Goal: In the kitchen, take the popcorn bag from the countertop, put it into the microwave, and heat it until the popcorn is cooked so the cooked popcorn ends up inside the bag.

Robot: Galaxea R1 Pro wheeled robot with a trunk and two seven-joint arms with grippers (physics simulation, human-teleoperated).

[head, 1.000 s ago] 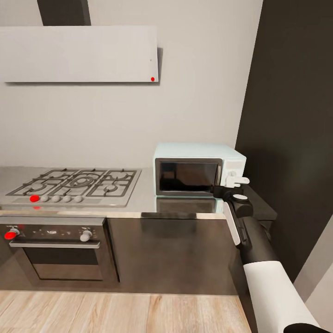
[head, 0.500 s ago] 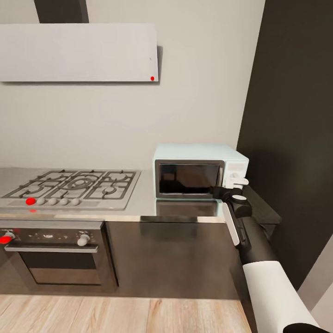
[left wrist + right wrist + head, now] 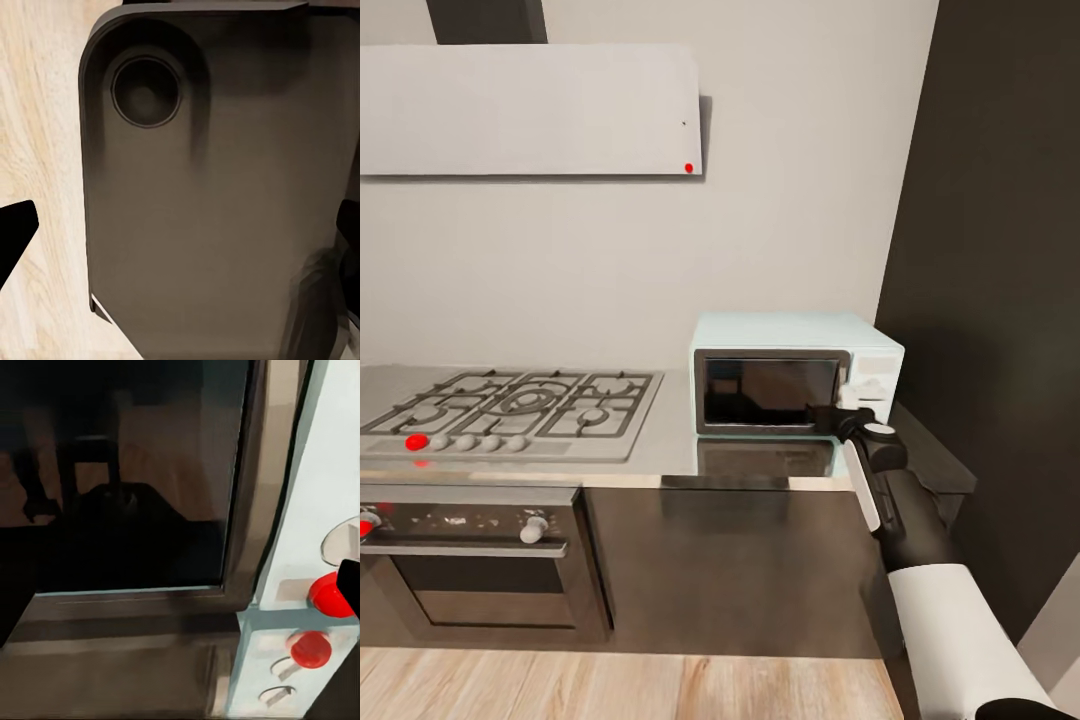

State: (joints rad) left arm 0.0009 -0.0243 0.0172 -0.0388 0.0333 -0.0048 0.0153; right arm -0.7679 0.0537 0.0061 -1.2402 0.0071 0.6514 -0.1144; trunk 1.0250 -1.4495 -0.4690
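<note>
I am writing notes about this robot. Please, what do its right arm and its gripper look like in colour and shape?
In the head view, the right arm has a wide white forearm shell, then a black tapering section with a narrow white strip along its side. The wrist is black with a round white cap. The right gripper is black and slim. No cables or markings are visible.

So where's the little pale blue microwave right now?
In the head view, the pale blue-mint microwave sits on the shiny steel countertop, right of the gas hob and against the dark wall panel, with the right gripper at its door's lower right corner.
</note>
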